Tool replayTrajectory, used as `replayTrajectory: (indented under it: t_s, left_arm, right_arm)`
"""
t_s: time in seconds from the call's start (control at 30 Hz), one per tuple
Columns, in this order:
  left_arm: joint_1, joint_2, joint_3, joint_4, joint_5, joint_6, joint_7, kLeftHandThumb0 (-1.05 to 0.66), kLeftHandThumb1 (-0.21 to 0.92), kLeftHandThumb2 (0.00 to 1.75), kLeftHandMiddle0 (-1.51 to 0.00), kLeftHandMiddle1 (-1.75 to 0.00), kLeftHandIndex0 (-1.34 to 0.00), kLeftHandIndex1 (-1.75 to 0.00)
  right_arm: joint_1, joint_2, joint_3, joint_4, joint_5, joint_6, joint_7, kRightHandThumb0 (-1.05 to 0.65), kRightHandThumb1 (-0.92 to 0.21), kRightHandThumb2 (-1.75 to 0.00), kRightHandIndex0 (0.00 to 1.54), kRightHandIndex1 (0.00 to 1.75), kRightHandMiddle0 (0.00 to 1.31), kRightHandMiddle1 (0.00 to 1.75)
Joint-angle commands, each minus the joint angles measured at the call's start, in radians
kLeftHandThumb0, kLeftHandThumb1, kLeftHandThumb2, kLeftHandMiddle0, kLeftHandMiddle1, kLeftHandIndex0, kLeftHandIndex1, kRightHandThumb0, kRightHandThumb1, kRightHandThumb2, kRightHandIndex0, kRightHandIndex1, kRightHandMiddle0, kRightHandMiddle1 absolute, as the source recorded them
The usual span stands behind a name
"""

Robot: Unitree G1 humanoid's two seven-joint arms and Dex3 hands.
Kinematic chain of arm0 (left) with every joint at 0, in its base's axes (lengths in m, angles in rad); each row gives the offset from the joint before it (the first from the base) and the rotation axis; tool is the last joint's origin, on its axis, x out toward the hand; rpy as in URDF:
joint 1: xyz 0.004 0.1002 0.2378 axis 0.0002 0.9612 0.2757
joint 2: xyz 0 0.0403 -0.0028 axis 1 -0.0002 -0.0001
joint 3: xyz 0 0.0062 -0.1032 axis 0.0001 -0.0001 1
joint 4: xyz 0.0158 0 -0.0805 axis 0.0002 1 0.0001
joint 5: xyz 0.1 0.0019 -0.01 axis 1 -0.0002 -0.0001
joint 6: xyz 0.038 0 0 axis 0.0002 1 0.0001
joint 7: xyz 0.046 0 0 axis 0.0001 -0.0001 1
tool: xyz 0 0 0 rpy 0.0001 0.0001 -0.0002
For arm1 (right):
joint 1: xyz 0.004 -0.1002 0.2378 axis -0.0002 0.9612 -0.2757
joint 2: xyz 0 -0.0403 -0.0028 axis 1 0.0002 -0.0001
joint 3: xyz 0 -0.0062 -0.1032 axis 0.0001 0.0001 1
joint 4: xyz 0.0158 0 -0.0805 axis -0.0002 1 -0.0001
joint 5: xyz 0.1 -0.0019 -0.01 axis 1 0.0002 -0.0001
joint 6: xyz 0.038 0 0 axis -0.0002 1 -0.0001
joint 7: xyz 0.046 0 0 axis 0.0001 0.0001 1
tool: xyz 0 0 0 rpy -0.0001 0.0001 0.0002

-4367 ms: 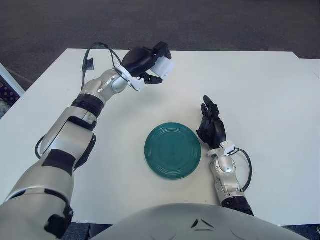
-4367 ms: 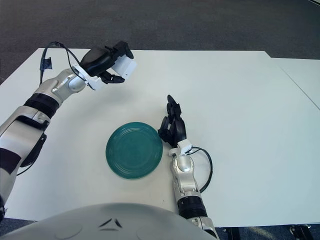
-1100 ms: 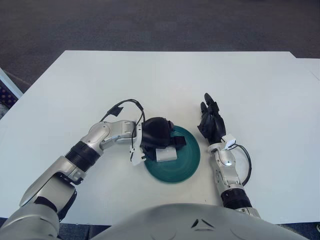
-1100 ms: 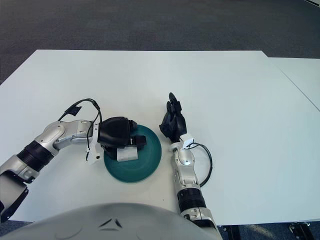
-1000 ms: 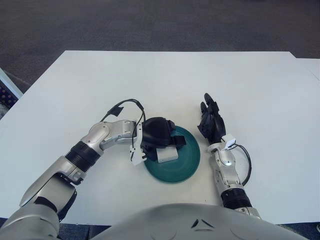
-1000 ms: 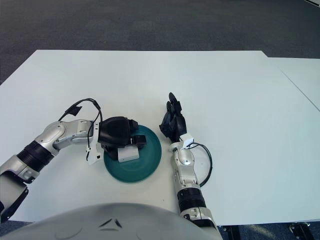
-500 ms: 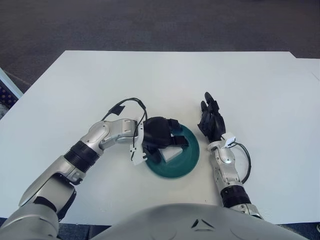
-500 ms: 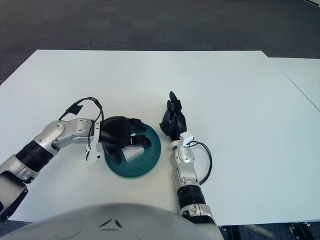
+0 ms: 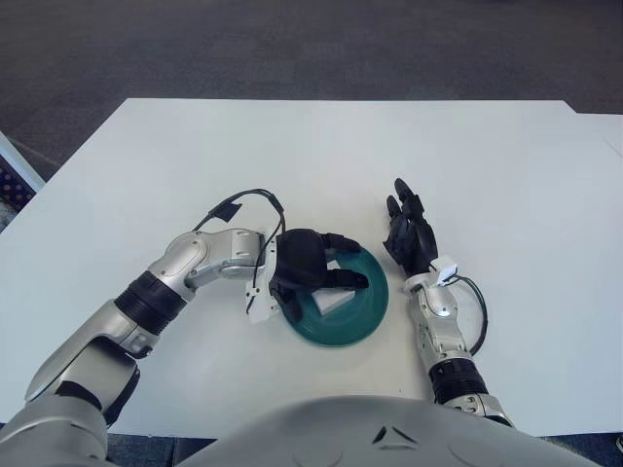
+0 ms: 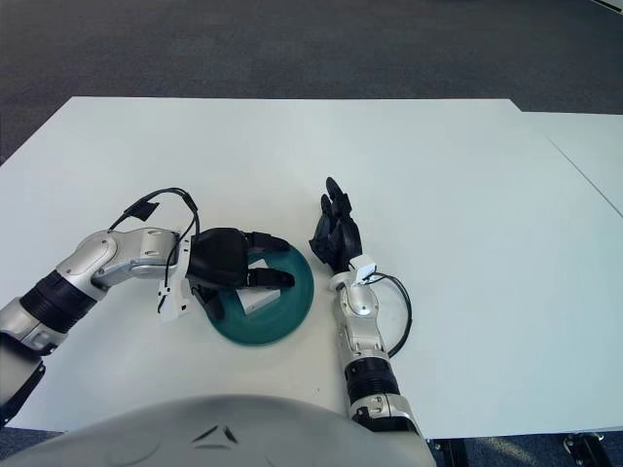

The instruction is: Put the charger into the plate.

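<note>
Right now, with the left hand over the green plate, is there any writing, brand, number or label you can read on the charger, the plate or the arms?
None can be read.
White block charger: no print shows on its visible face.
Round green plate: plain ridged rings only.
Left hand, open over the plate, and right hand, beside the plate's right edge: no readable marks.
White table: blank.

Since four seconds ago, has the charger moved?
Yes. The left hand carried the charger from the table's far side into the plate.
</note>
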Motion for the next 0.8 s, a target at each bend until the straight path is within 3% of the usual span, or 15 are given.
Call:
replayTrajectory:
  t_s: [0.0,0.27,0.53,0.67,0.77]
  left_arm:
    - [-0.013,0.019,0.019,-0.025,-0.039,0.016,-0.041,-1.05,0.92,0.57,0.00,0.00,0.00,0.00]
    - [-0.003,0.024,0.032,-0.049,-0.056,0.032,-0.064,-1.05,0.92,0.54,0.00,0.00,0.00,0.00]
    - [-0.003,0.017,0.048,-0.036,-0.057,0.042,-0.046,-1.05,0.92,0.55,0.00,0.00,0.00,0.00]
    - [-0.071,0.014,0.101,0.039,-0.123,0.052,-0.027,-1.05,0.92,0.57,0.00,0.00,0.00,0.00]
    - [-0.091,0.003,0.179,0.101,-0.217,0.086,0.008,-1.05,0.92,0.59,0.00,0.00,0.00,0.00]
  right_arm:
    - [0.119,0.026,-0.031,0.192,0.034,0.027,-0.007,-1.01,-0.92,-0.92,0.12,0.00,0.00,0.30]
    - [0.123,0.029,-0.039,0.206,0.040,0.014,-0.001,-1.01,-0.92,-0.92,0.13,0.01,0.00,0.28]
    - [0.129,0.043,-0.038,0.197,0.017,0.025,-0.062,-0.99,-0.92,-0.92,0.14,0.01,0.00,0.28]
    - [0.143,0.056,-0.030,0.181,0.011,0.024,-0.088,-0.97,-0.92,-0.92,0.12,0.00,0.00,0.27]
    - [0.154,0.062,-0.023,0.169,0.014,0.025,-0.095,-0.95,-0.92,-0.93,0.12,0.00,0.00,0.28]
